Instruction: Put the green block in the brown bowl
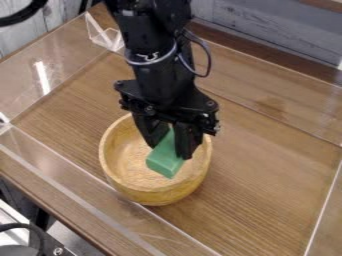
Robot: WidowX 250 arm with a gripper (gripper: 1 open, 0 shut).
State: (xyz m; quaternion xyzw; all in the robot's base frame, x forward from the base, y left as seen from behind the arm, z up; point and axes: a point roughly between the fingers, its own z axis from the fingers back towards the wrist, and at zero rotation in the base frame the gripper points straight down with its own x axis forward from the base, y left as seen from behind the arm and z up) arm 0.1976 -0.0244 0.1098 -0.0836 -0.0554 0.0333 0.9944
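While the black arm reaches down at the frame's centre, its end effector (171, 137) is clenched on the green block (167, 159), which sits tilted inside the brown bowl (123, 168) on the wooden desk (267, 170), lower centre of the frame.
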